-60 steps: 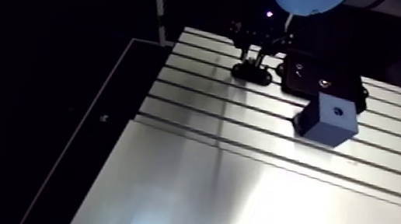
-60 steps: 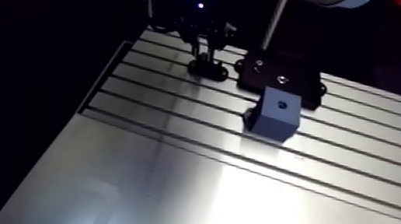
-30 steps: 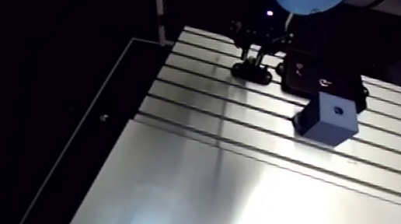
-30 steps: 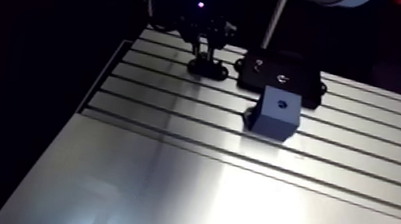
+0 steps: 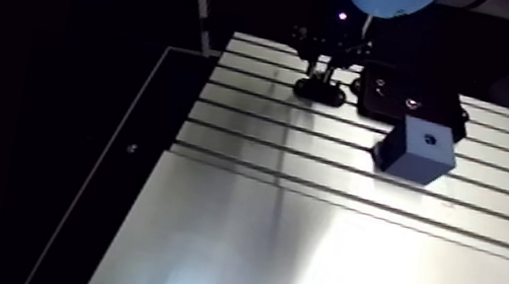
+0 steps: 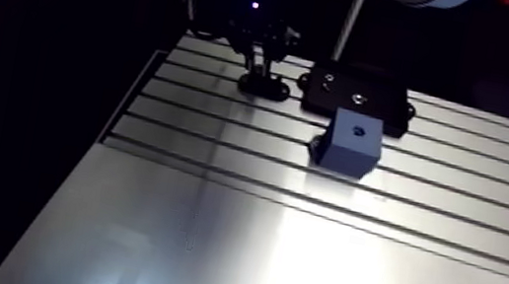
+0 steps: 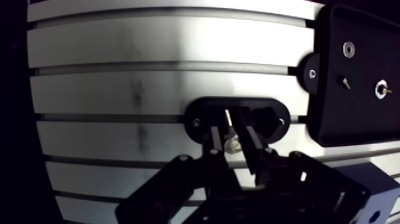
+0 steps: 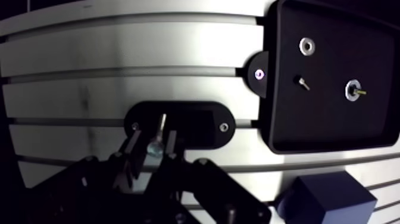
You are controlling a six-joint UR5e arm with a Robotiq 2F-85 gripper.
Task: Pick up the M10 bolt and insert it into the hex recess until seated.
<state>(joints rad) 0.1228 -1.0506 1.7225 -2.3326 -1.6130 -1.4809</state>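
In the arm view the tool comes down at the far end of the slotted surface, right over a small black oval holder. From there its fingers are too dark and small to read, and the bolt cannot be made out at all. A black plate lies just beside the holder. A blue block with a hole in its top face stands nearer the camera, close to the plate's near edge.

The wrist view shows the grip. The two fingers stand narrow, close together, with the bolt clamped between them. Its bright head sits low between the fingers, and its thin shank points ahead, over the dark middle of the holder. Whether the bolt touches the holder or is clear of it cannot be told.

This view also shows detail on the plate that the arm view only hints at. There are two metal rings, a small pin between them, and a screw in the tab on the plate's edge toward the holder. Only a corner of the block shows here, beside the tool and below the plate.
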